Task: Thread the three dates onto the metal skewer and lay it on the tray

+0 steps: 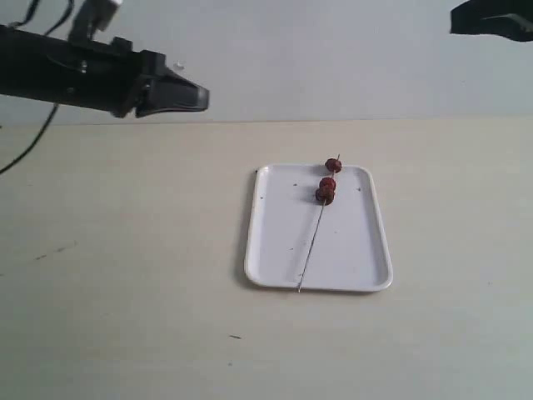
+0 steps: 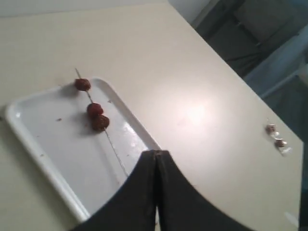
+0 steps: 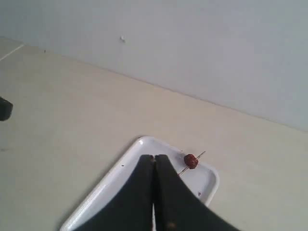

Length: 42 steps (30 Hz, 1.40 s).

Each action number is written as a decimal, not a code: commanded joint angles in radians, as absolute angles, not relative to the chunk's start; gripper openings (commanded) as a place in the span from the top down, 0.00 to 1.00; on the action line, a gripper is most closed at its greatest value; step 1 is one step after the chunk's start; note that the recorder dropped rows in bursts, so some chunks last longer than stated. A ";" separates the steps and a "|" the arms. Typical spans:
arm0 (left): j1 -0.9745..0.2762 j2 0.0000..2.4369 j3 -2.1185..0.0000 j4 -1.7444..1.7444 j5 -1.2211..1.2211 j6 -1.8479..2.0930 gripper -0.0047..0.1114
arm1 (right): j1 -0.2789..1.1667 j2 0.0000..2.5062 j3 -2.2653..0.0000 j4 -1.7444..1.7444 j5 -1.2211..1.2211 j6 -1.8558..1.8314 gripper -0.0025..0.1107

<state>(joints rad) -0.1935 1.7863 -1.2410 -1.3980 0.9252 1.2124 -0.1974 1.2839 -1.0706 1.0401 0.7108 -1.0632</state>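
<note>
The white tray [image 1: 275,250] lies on the table right of centre. The thin metal skewer [image 1: 311,246] rests lengthwise on it with the three dates [image 1: 327,184] threaded near its far end; the farthest date [image 1: 333,165] sits at the tray's rim. In the left wrist view the tray [image 2: 43,144], skewer [image 2: 114,150] and dates [image 2: 95,109] show beyond my shut left gripper [image 2: 155,153]. My right gripper [image 3: 154,157] is shut and empty high to the right of the tray [image 3: 120,173]; one date [image 3: 190,160] shows beside it. Both arms hang high, left gripper [image 1: 200,97] at upper left, right gripper [image 1: 460,22] at upper right.
Pale tabletop surrounds the tray. Small dark specks mark the table at left [image 1: 40,257] and near the front [image 1: 236,337]. A grey wall stands behind. In the left wrist view, small crumpled bits [image 2: 275,135] lie near the table's edge.
</note>
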 commanded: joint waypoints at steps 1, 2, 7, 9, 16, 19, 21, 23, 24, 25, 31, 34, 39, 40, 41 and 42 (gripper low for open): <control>-0.159 1.558 -1.028 -1.399 0.683 1.255 0.96 | -0.197 1.025 -0.897 1.060 0.557 -0.983 0.98; -0.159 1.514 -0.985 -1.396 0.616 1.256 0.96 | -0.197 0.975 -0.859 1.069 0.540 -0.971 0.98; -0.195 1.268 -0.748 -1.437 0.254 1.256 0.96 | -0.197 0.687 -0.737 1.065 0.524 -0.938 0.98; -0.205 1.187 -0.667 -1.479 0.214 1.256 0.96 | -0.197 0.603 -0.706 1.060 0.540 -0.938 0.98; -0.211 0.870 -0.447 -1.484 0.276 1.256 0.96 | -0.197 0.430 -0.655 1.060 0.825 -0.936 0.98; -0.211 0.731 -0.373 -1.486 0.367 1.242 0.96 | -0.197 0.404 -0.655 1.060 0.934 -0.936 0.98; -0.211 0.657 -0.339 -1.508 0.468 1.221 0.96 | -0.197 0.390 -0.655 1.060 0.974 -0.936 0.98; -0.211 0.590 -0.318 -1.495 0.575 1.221 0.96 | -0.197 0.380 -0.655 1.060 0.981 -0.936 0.98; -0.211 0.567 -0.315 -1.493 0.616 1.221 0.96 | -0.197 0.378 -0.655 1.060 0.979 -0.936 0.98; -0.211 0.538 -0.313 -1.491 0.665 1.221 0.96 | -0.197 0.375 -0.655 1.060 0.978 -0.936 0.98; -0.211 0.455 -0.313 -1.485 0.761 1.233 0.96 | -0.197 0.372 -0.655 1.060 0.978 -0.936 0.98; -0.228 0.423 -0.316 -1.481 0.693 1.328 0.96 | -0.197 0.372 -0.655 1.060 0.978 -0.936 0.98; -0.255 0.209 -0.261 -1.470 0.461 1.203 0.96 | -0.197 0.372 -0.655 1.060 0.973 -0.938 0.98; -0.251 0.168 -0.245 -1.470 0.410 1.173 0.96 | -0.197 0.372 -0.655 1.060 0.973 -0.938 0.98; -0.250 0.140 -0.230 -1.470 0.376 1.152 0.96 | -0.197 0.372 -0.655 1.060 0.973 -0.938 0.98; -0.250 0.111 -0.218 -1.470 0.334 1.133 0.96 | -0.197 0.372 -0.655 1.060 0.973 -0.938 0.98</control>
<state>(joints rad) -0.2481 0.1843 -0.2508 -1.4651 0.4537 1.1994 -0.1974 0.3794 -0.6573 1.0570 0.9763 -0.9392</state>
